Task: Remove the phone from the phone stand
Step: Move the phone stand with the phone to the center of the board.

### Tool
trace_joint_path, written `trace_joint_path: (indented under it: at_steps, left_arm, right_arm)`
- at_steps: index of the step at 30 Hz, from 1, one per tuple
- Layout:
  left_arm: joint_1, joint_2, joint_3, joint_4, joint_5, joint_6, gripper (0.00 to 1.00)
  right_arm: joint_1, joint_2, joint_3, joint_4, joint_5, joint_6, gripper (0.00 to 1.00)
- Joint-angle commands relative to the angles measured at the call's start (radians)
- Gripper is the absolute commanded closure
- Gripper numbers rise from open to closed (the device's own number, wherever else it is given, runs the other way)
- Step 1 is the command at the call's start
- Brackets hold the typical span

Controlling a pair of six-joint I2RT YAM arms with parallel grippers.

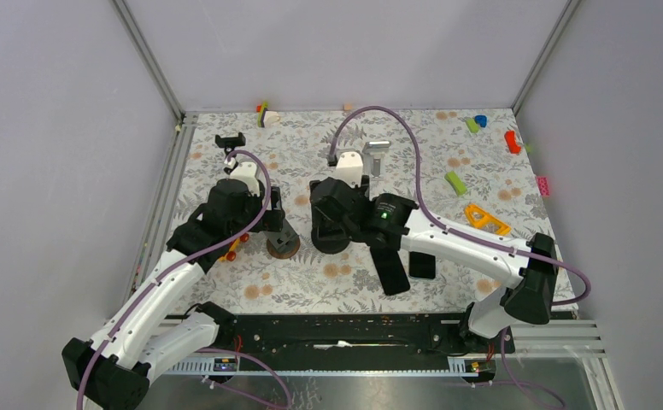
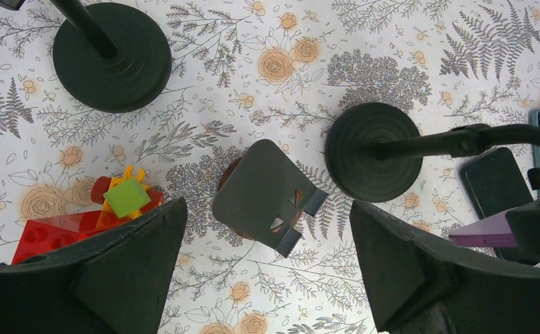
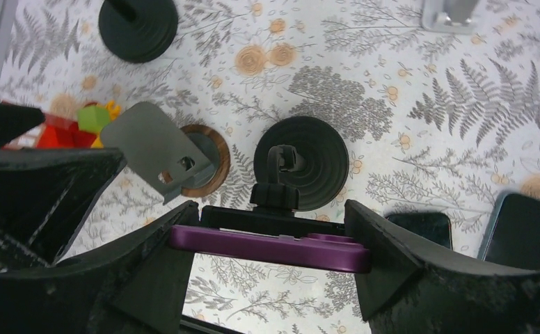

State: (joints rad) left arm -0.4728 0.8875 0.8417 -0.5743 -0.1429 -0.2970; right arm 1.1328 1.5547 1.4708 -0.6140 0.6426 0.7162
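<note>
A purple phone (image 3: pixel 267 249) sits edge-on against the black clamp (image 3: pixel 274 219) of a phone stand with a round black base (image 3: pixel 302 163). My right gripper (image 3: pixel 271 254) is shut on the phone, one finger on each end. In the top view this gripper (image 1: pixel 332 218) hovers over the stand's base (image 1: pixel 331 239). My left gripper (image 2: pixel 267 257) is open and empty above a small grey stand (image 2: pixel 260 195) on a brown disc. The left wrist view also shows the black stand base (image 2: pixel 373 152) and the phone's purple edge (image 2: pixel 483 233).
Two dark phones (image 1: pixel 390 272) (image 1: pixel 422 265) lie flat near the right arm. Red and green toy bricks (image 2: pixel 51 226) lie left of the grey stand. Another black round-based stand (image 2: pixel 112 56) is further back. A silver stand (image 1: pixel 377 154) and scattered coloured blocks (image 1: pixel 484 219) lie at the back right.
</note>
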Motion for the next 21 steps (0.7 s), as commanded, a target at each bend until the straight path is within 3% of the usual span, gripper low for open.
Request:
trace_joint_path:
  at_steps: [1,5,16,21]
  left_arm:
    - [0.005,-0.003,0.008,0.043,0.014,-0.005,0.04]
    - [0.005,-0.009,0.007,0.052,0.026,0.001,0.04]
    - [0.005,-0.074,-0.016,0.087,0.07,0.009,0.01]
    - [0.005,-0.148,-0.048,0.156,0.197,0.016,0.01]
  right_arm:
    - [0.004,-0.051,0.006,0.151,-0.114,-0.205,0.71]
    - [-0.011,-0.075,0.006,0.16,-0.212,-0.338,0.92]
    - [-0.085,-0.115,0.044,0.091,-0.834,-0.647,0.94]
    - [-0.086,-0.121,0.057,0.013,-0.938,-0.774,0.96]
